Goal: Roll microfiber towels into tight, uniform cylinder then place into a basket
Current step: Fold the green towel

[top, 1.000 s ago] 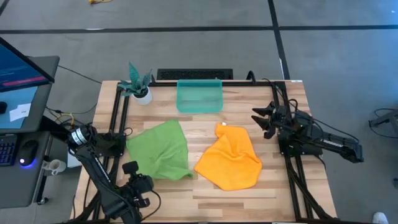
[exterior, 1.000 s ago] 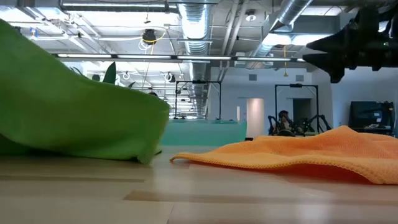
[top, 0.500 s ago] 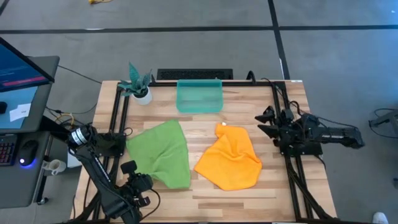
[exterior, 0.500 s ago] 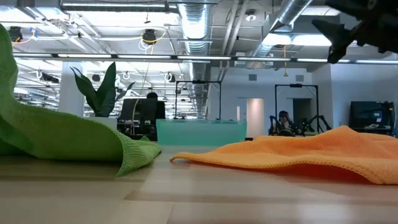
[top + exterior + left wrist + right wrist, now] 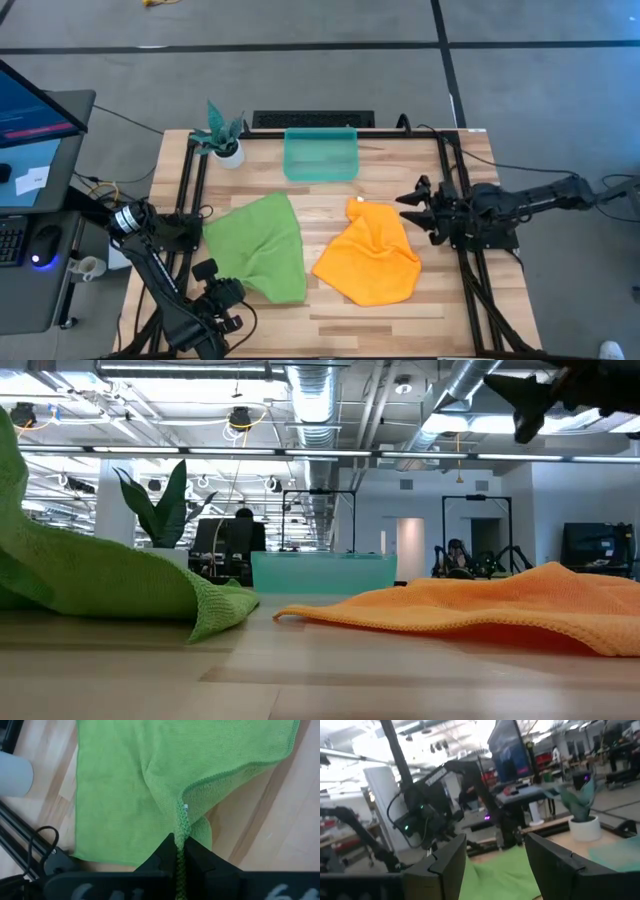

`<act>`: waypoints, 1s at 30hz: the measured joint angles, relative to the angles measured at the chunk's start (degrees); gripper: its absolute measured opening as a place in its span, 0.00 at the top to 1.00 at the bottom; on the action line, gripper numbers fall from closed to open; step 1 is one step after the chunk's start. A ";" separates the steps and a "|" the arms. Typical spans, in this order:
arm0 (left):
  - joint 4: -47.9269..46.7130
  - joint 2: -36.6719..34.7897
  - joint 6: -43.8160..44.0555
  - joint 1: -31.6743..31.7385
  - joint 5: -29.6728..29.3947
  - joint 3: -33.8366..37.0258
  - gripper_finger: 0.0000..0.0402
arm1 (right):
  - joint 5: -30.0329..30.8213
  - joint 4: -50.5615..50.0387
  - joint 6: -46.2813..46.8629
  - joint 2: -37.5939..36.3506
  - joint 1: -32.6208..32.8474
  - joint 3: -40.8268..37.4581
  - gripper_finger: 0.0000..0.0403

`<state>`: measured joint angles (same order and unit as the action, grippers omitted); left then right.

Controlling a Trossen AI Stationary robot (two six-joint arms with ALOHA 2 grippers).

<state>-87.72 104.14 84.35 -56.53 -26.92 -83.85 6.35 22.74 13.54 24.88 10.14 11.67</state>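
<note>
The lime green towel (image 5: 262, 243) lies crumpled on the table's left half, and its near left part rises toward my left gripper (image 5: 226, 288), which is shut on it. The orange towel (image 5: 370, 252) lies crumpled and flat right of centre. The teal basket (image 5: 320, 153) stands on its base at the far middle. My right gripper (image 5: 412, 210) is open and empty in the air, just right of the orange towel's far end. My left gripper pinches a bunched hemmed edge of the green towel (image 5: 181, 827) between its two shut fingers, at the towel's near left side. That part (image 5: 12, 480) is lifted off the table, slack. The rest of the towel lies on the wood.
A white pot with a teal plant (image 5: 224, 138) stands at the far left corner. Black frame rails (image 5: 190, 190) run along both sides of the table. Bare wood lies between the towels and along the near edge (image 5: 380, 325).
The raised part of the green towel has sunk and now lies low on the table, while its near left part stays held. My right gripper has moved nearer and a little up, to just right of the orange towel's far end, and stays open.
</note>
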 joint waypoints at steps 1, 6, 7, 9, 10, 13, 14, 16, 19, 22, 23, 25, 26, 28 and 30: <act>0.00 0.00 0.23 0.00 0.09 0.00 1.00 | 0.00 -0.13 -0.04 1.49 0.53 0.89 0.44; 0.22 0.00 0.53 0.00 0.14 0.00 1.00 | 0.45 -2.61 -2.80 10.19 2.58 5.78 0.44; 0.22 0.00 0.55 0.00 0.14 0.00 1.00 | 0.75 -3.09 -2.96 11.87 2.99 6.80 0.44; 0.22 0.00 0.57 0.00 0.18 0.00 1.00 | 1.32 -3.10 -3.03 15.13 3.87 8.61 0.44; 0.22 0.00 0.57 0.00 0.34 0.00 1.00 | 1.35 -3.40 -3.02 16.84 4.47 9.17 0.44; 0.22 0.00 1.15 0.00 0.91 0.00 1.00 | 1.33 -4.34 -2.51 22.38 7.09 9.77 0.44; 0.20 0.00 1.62 0.00 0.92 0.00 1.00 | 1.33 -4.33 -2.10 24.19 7.92 10.02 0.44; 0.21 0.00 2.35 0.00 0.94 0.00 1.00 | 1.33 -3.79 -1.97 28.01 9.65 11.02 0.44; 0.20 0.00 3.33 0.00 0.94 0.00 1.00 | 2.52 -3.84 -1.98 34.04 12.22 13.03 0.44; 0.20 0.00 4.56 0.00 0.94 0.00 1.00 | 4.28 -3.85 -2.57 40.05 14.69 15.87 0.44; 0.20 0.00 4.90 0.00 0.94 0.00 1.00 | 4.43 -3.78 -3.22 42.02 15.38 17.06 0.44; 0.20 0.00 5.44 0.00 0.93 0.00 1.00 | 4.46 -3.79 -4.60 45.89 16.47 19.29 0.44; 0.20 0.00 5.66 0.00 0.92 0.00 1.00 | 4.46 -3.85 -4.94 47.89 16.92 20.61 0.44; 0.20 0.00 6.19 0.00 0.91 0.00 1.00 | 4.46 -3.78 -5.06 51.49 17.35 23.07 0.44; 0.20 0.00 7.09 0.00 0.76 0.00 1.00 | 4.46 -3.81 -5.41 54.84 17.27 25.58 0.44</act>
<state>-87.53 104.14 91.45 -56.53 -26.16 -83.85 10.81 18.94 8.13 79.71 27.41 37.24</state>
